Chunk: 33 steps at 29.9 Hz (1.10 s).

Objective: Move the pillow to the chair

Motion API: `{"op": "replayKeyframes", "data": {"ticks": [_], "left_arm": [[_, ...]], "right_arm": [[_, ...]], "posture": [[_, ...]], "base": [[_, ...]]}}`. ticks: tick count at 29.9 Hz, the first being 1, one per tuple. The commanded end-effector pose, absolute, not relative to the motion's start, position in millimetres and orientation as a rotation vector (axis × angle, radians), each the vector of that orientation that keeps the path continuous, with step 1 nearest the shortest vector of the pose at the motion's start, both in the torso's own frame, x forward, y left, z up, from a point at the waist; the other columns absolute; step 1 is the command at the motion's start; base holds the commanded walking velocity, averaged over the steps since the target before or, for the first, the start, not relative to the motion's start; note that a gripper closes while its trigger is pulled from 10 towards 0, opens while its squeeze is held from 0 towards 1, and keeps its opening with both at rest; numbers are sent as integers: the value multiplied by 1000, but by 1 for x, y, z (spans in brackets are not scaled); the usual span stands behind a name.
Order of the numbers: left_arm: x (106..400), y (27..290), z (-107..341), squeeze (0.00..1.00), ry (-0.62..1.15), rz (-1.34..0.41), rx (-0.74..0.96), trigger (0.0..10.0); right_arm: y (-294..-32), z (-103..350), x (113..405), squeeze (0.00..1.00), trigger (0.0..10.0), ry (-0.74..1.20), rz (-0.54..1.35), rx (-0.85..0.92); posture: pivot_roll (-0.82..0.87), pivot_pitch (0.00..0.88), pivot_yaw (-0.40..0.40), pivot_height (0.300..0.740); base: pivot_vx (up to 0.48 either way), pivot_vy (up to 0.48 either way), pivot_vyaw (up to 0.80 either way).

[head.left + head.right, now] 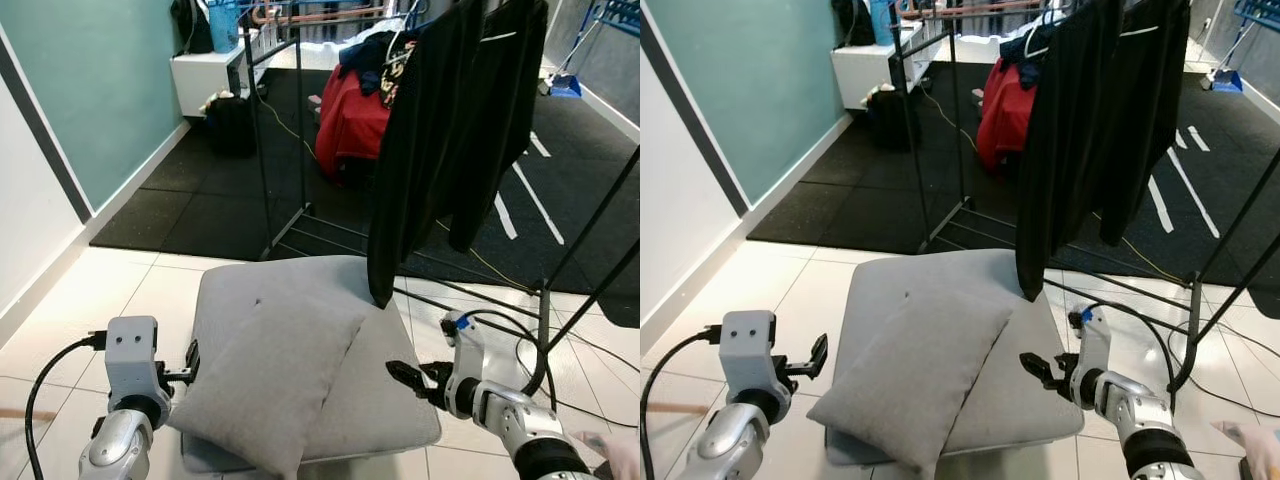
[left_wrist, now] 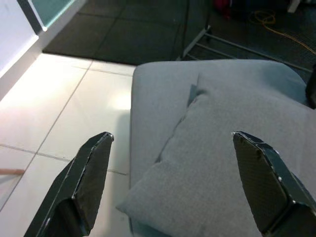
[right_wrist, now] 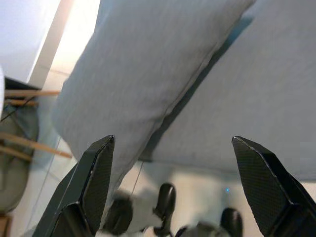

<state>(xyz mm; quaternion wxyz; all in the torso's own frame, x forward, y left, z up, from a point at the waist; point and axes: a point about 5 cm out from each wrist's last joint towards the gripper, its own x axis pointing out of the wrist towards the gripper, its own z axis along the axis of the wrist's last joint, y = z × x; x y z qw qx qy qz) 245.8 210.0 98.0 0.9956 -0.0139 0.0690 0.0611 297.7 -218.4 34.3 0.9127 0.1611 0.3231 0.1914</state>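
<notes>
pillow (image 1: 268, 375): grey fabric, rectangular, plump, seamed edges, lying flat on the chair (image 1: 390, 400). long axis runs diagonally, from the near corner on the robot's left, which overhangs the seat's front edge, up toward the far right near the seat's middle. surface smooth with soft creases.

chair: grey upholstered seat, same cloth as the pillow, square with rounded corners, standing on pale floor tiles (image 1: 120, 290).

left gripper (image 1: 190, 368): raised well above the seat, at its left edge, just beside the pillow's left side, fingers (image 2: 89, 173) spread wide, holding nothing.

right gripper (image 1: 405, 376): raised well above the seat's front right part, pointing toward the pillow, apart from it, fingers (image 3: 94, 177) spread wide, holding nothing.

clothes rack (image 1: 300, 130): black metal, behind the chair, a black garment (image 1: 430, 140) hanging down to the seat's far edge.
</notes>
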Motion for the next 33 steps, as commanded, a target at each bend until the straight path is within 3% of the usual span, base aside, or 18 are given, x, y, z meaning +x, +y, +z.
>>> {"op": "replayKeyframes", "data": {"ticks": [1, 9, 25, 33], "left_arm": [[246, 209, 98, 0, 159, 111, -29, 10000], [249, 210, 103, 0, 150, 107, -26, 10000], [252, 204, 110, 0, 137, 80, -25, 10000], [252, 204, 117, 0, 126, 72, -17, 10000]], "right_arm": [[-211, 26, 288, 0, 10000, 733, 442, 360], [-202, 23, 285, 0, 10000, 773, 494, 407], [-183, 41, 301, 0, 10000, 626, 631, 734], [-172, 45, 307, 0, 10000, 587, 671, 770]], "posture": [[-143, 114, 6, 615], [-134, 116, 5, 585], [-111, 102, 9, 515], [-91, 113, 21, 495]], "base": [[0, 0, 0], [0, 0, 0], [0, 0, 0], [0, 0, 0]]}}
